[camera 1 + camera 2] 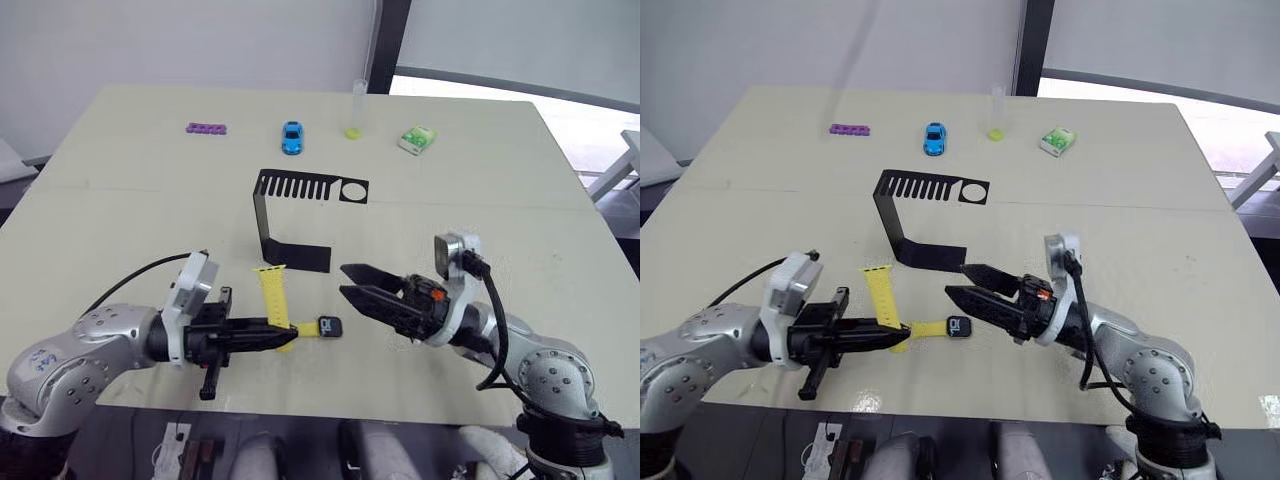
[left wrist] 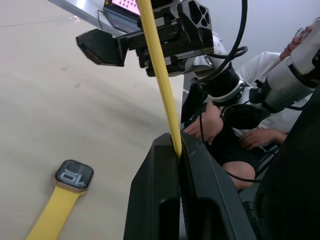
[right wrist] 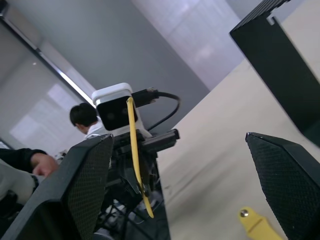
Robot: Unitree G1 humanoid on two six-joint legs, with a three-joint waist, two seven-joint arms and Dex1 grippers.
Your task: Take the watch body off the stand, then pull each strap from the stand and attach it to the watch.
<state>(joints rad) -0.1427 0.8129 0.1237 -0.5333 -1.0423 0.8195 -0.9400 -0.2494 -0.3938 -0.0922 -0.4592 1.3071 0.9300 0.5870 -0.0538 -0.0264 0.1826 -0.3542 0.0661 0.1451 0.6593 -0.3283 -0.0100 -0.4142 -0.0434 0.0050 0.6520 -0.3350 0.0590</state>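
- Yellow strap [image 1: 272, 292] is being pinched by the left gripper [image 1: 283, 335]; we are seeing the band rising straight out from between the two closed fingers [image 2: 155, 200] in the left wrist view.
- In the head views this held strap is running from the left fingertips away toward the stand [image 1: 295, 215], its far end lying just short of the stand's flat base.
- We are seeing the watch body [image 1: 331, 327] lying flat on the table [image 1: 120, 180], screen up, just past the left fingertips and between the two grippers.
- A second yellow strap [image 1: 304, 329] is sitting attached to the watch body, on the side facing the left gripper, lying on the table with its free end under or beside the left fingertips; we cannot tell if it is touching them.
- Right gripper [image 1: 350, 283] is hovering with its fingers spread apart, holding nothing, tips pointing left toward the held strap, slightly farther back than the watch body.
- Watch body is lying near the lower right fingertip, apart from it, not between the fingers.
- Stand is standing upright beyond both grippers, slotted top plate empty, base resting on the table.
- At the far edge we are seeing a purple block strip [image 1: 207, 128], a blue toy car [image 1: 291, 137], a clear tube [image 1: 356, 108] and a green-white packet [image 1: 416, 139], all well apart from the grippers.
- Seated people [image 2: 235, 135] are showing in the wrist views behind the robot arms.
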